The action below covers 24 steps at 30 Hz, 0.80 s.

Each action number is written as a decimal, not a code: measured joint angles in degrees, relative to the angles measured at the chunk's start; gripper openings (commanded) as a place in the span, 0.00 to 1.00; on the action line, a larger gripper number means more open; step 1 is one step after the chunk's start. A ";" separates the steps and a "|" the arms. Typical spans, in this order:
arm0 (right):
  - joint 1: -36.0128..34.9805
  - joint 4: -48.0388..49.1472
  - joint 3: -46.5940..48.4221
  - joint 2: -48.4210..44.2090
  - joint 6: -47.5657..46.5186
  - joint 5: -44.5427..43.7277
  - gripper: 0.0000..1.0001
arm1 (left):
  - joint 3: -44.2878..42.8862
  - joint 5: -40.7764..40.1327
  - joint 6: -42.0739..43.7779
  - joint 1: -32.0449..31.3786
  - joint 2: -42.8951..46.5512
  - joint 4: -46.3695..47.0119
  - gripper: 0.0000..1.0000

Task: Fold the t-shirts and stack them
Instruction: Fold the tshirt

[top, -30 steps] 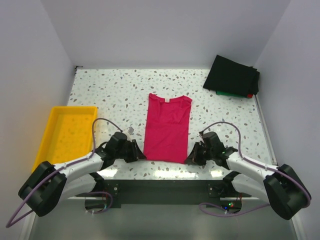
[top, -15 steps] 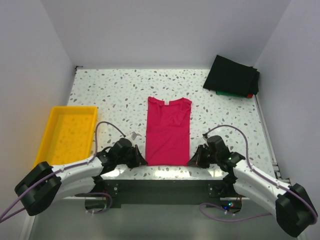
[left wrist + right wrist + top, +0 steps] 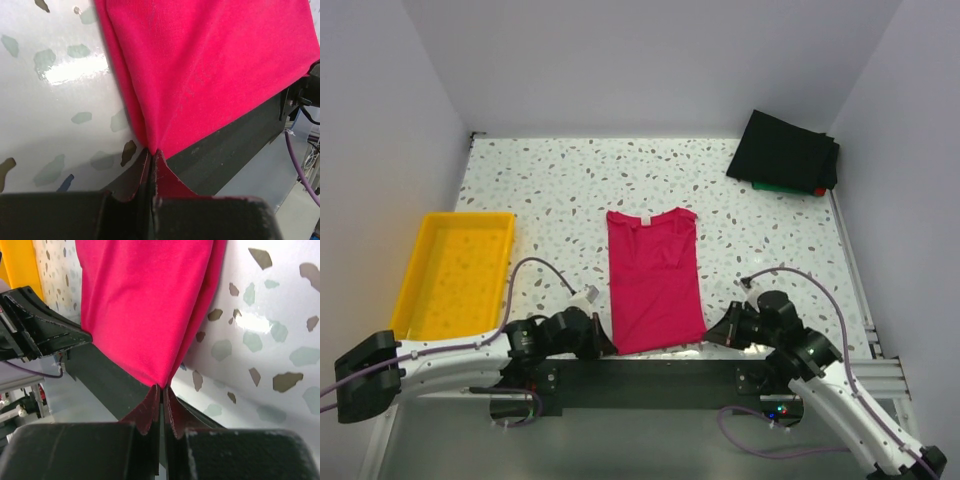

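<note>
The crimson-pink t-shirt (image 3: 653, 278) lies lengthwise on the speckled table, sides folded in, its white neck tag (image 3: 644, 219) at the far end. Its bottom hem reaches the table's near edge. My left gripper (image 3: 603, 345) is shut on the hem's left corner, seen close in the left wrist view (image 3: 151, 150). My right gripper (image 3: 712, 338) is shut on the hem's right corner, seen in the right wrist view (image 3: 162, 386). The cloth (image 3: 210, 65) is drawn taut from both corners. A folded stack with a black t-shirt (image 3: 785, 150) on top, green and red edges showing beneath, lies at the far right corner.
A yellow plastic tray (image 3: 425, 277) stands at the left edge of the table. The black mounting rail (image 3: 650, 375) runs along the near edge below the hem. White walls close in the table on three sides.
Both grippers have drawn back toward the near edge, pulling the crimson-pink t-shirt with them. Its hem now reaches the table's edge and the collar end has slid nearer.
</note>
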<state>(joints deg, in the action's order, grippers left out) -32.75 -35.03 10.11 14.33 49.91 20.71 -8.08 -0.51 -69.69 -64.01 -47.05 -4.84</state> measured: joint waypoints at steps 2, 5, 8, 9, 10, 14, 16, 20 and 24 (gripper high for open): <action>-0.07 -3.10 0.57 -2.78 -0.11 -0.02 0.00 | -0.22 -1.55 -0.83 -1.73 0.83 -1.03 0.00; -0.20 -7.15 2.62 -4.09 -0.85 -0.17 0.00 | -2.40 -3.41 -1.27 -2.82 1.70 -3.91 0.00; -0.20 -9.07 5.95 -2.89 -2.21 -0.72 0.00 | -6.23 -6.05 -1.22 -2.89 2.73 -7.08 0.00; -0.20 -9.40 7.28 -1.84 -2.78 -1.16 0.00 | -7.82 -7.13 -1.20 -2.89 3.06 -8.13 0.00; -0.20 -9.66 8.70 -0.63 -3.39 -1.77 0.00 | -9.40 -8.33 -1.14 -2.89 3.37 -8.92 0.00; -0.20 -9.94 13.90 4.79 -5.64 -4.17 0.00 | -15.10 -12.79 -0.22 -2.89 3.39 -12.11 0.00; -0.20 -9.62 16.02 7.91 -6.34 -5.35 0.00 | -17.42 -14.97 0.57 -2.86 2.69 -13.62 0.00; -0.20 -8.04 20.39 17.09 -8.00 -7.98 0.00 | -23.61 -18.32 3.85 -0.81 -0.59 -17.59 0.00; -0.20 -5.68 26.67 27.54 -9.94 -10.56 0.00 | -28.72 -17.44 9.99 8.11 -3.82 -17.99 0.00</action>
<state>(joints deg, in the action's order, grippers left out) -32.95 -40.71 36.77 41.87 39.97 10.15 -36.80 -17.96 -59.70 -55.90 -50.87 -22.83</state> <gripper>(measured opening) 0.032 0.025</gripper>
